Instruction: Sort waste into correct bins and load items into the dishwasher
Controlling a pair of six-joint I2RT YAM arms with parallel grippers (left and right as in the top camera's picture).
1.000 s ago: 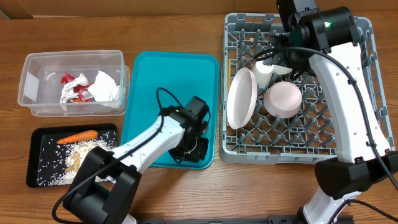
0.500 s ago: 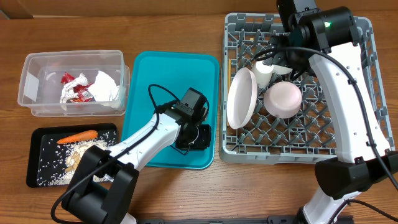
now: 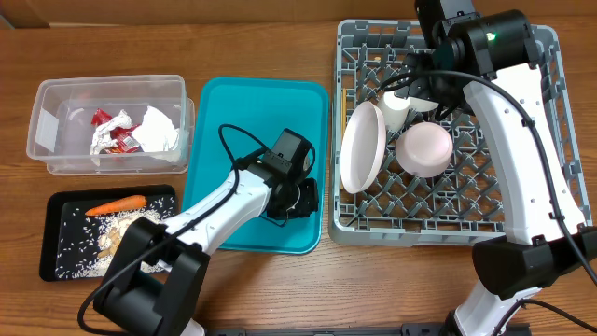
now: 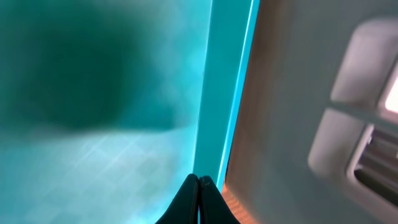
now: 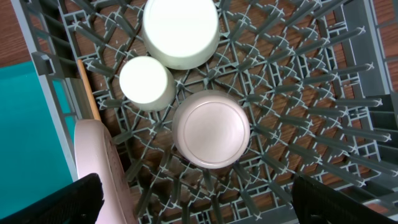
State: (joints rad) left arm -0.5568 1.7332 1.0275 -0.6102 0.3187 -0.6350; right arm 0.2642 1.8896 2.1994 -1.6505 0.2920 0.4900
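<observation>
Dish rack (image 3: 373, 233) holds plate (image 3: 362, 147), two bowls (image 5: 211, 129), cup (image 5: 147, 83). Teal tray (image 3: 252, 112): we see nothing left on it. Clear tub (image 3: 56, 103) has napkins (image 3: 160, 129) and wrapper (image 3: 117, 131). Black tray (image 3: 56, 233) has carrot (image 3: 117, 203) and crumbs (image 3: 121, 233). We judge the task about done. Left gripper (image 3: 300, 199) is closed tight and empty at the teal rim. Right gripper (image 3: 420, 82) is spread wide and empty above the rack.
</observation>
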